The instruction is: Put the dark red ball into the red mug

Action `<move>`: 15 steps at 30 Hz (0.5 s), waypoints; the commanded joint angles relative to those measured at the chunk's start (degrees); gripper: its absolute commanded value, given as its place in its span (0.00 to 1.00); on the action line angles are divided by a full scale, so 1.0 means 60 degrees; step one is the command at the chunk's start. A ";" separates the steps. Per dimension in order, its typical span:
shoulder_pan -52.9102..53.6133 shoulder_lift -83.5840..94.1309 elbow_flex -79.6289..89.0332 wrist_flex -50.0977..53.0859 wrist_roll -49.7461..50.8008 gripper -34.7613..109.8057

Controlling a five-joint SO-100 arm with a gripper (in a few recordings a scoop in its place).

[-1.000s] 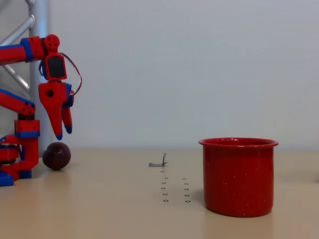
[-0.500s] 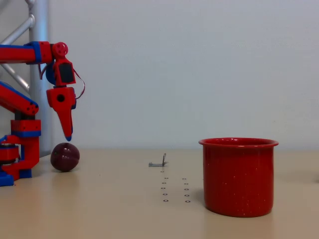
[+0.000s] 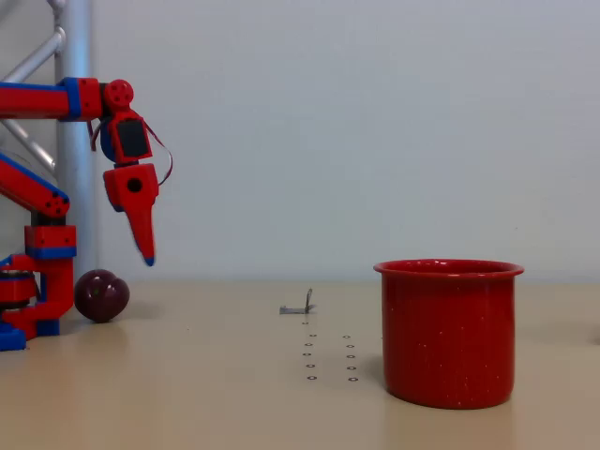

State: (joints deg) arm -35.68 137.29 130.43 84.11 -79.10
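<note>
Gripper (image 3: 148, 259) hangs in open air w/ a clear gap above table (image 3: 206, 394). Ball (image 3: 101, 294) sits tight vs arm base (image 3: 37, 300). Small metal bit (image 3: 298, 306) mid-table; mug (image 3: 448, 333) mouth open, nothing over it.

plain pale grey wall (image 3: 375, 122) behind; beige table (image 3: 206, 394); grey metal post (image 3: 73, 42) far left; even, soft light.
</note>
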 commanded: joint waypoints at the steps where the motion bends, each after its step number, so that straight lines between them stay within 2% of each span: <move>1: 0.0161 0.0088 -0.0396 0.0601 -0.0469 0.50; 5: -0.0410 -0.0103 -0.0791 0.1201 -0.0161 0.50; 15: -0.2300 -0.0044 -0.0439 0.1260 0.1040 0.50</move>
State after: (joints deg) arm -48.25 136.49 130.25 91.05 -73.92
